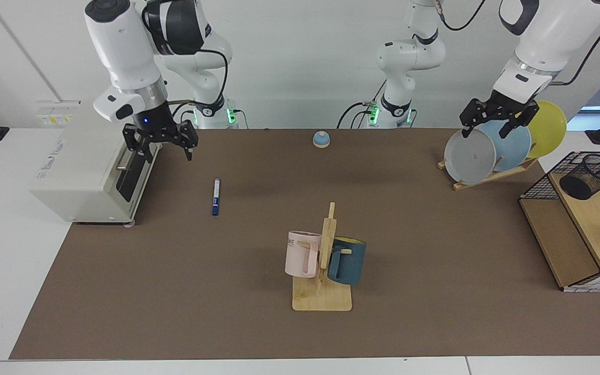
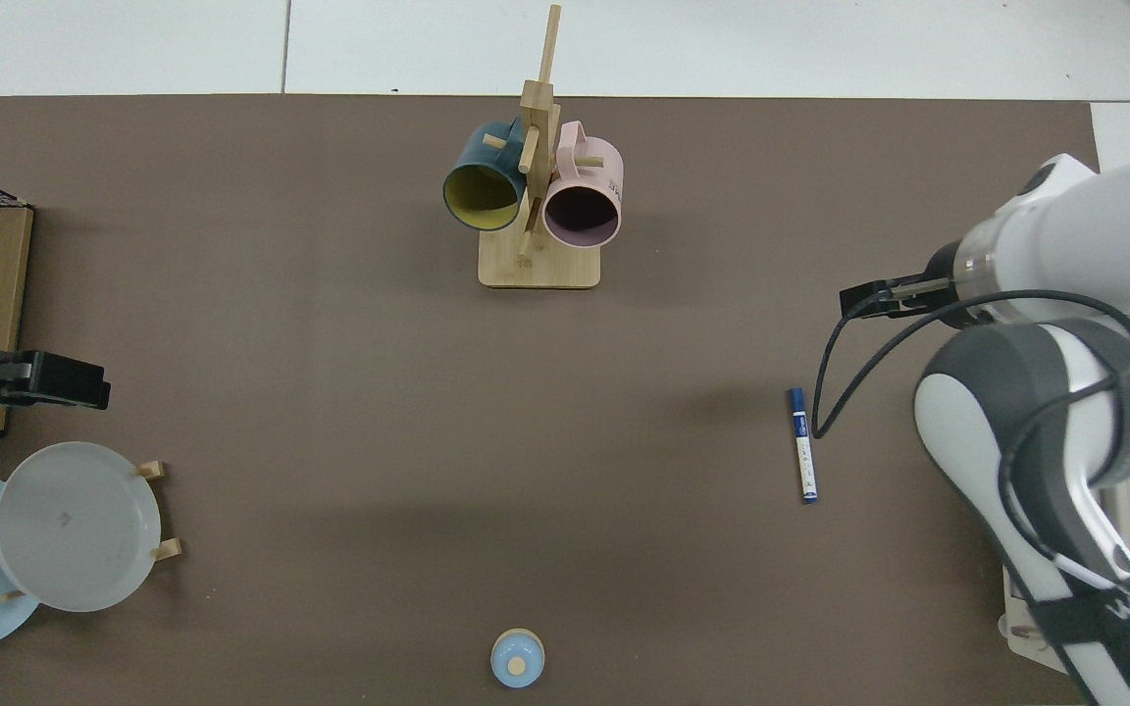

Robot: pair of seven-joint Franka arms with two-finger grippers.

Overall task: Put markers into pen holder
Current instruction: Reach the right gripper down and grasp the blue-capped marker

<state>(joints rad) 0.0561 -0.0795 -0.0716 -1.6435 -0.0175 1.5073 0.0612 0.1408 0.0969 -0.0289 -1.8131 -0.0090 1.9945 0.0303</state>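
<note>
The marker (image 1: 216,196) (image 2: 801,446), white barrel with a dark blue cap, lies flat on the brown mat. My right gripper (image 1: 169,155) hangs open, behind and to the view's left of it, just in front of the oven door, holding nothing. The black mesh pen holder (image 1: 590,176) rests tilted on the wooden shelf at the far right of the facing view; the top view does not show it. My left gripper (image 1: 487,131) is open and empty in front of the plates.
A toaster oven (image 1: 91,161) stands at the facing view's left. A wooden mug tree (image 1: 326,234) carries a pink and a dark blue mug. A plate rack (image 1: 487,177), a small blue bell (image 1: 321,139) and a wire-grid basket (image 1: 539,182) around the shelf also stand here.
</note>
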